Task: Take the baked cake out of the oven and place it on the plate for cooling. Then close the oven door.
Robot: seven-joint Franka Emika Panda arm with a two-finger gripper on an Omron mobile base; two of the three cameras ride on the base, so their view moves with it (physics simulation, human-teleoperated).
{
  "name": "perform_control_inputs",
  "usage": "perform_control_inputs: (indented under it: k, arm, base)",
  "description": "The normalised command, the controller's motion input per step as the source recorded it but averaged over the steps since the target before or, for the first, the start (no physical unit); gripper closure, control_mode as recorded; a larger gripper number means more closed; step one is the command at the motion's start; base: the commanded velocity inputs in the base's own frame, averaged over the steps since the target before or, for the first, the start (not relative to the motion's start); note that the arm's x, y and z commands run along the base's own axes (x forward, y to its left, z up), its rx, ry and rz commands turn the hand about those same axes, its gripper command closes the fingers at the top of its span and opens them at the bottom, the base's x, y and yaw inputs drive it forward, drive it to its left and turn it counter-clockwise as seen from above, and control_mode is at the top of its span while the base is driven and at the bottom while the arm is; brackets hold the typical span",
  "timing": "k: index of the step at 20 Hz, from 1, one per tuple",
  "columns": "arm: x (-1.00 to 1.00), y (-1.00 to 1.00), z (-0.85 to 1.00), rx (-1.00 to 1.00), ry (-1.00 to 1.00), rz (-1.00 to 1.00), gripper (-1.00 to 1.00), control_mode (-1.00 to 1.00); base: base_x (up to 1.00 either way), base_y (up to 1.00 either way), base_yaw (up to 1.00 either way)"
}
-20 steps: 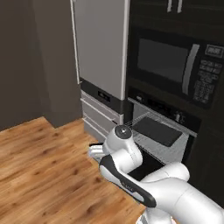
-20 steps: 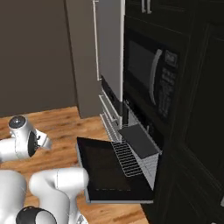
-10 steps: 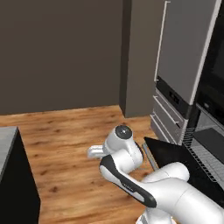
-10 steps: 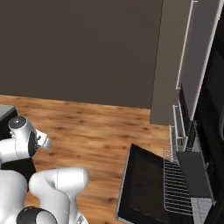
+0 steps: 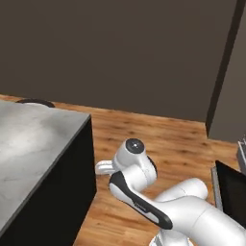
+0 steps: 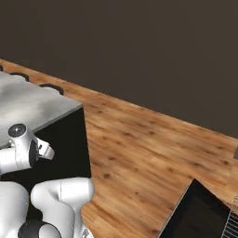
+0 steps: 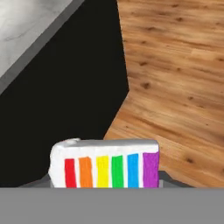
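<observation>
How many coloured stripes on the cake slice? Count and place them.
6, side by side on the baked cake's cut face in the hand view: red, orange, yellow, green, blue, purple, left to right.

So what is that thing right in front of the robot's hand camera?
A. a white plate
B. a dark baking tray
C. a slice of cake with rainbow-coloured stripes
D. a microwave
C: in the hand view the baked cake sits at the bottom, white with red, orange, yellow, green, blue and purple stripes, above the wooden floor.
</observation>
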Motion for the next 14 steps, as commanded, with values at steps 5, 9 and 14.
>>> perform_control_inputs:
  k: [5,9,14]
  arm:
    - [0.0,0.0,0.0,0.0,0.0,0.0,1.0,1.0]
    - [0.0,0.0,0.0,0.0,0.0,0.0,1.0,1.0]
    - [0.0,0.0,0.0,0.0,0.0,0.0,1.0,1.0]
  base:
    - [0.0,0.0,0.63]
    - [0.0,0.0,0.6]
    - [0.03,0.0,0.58]
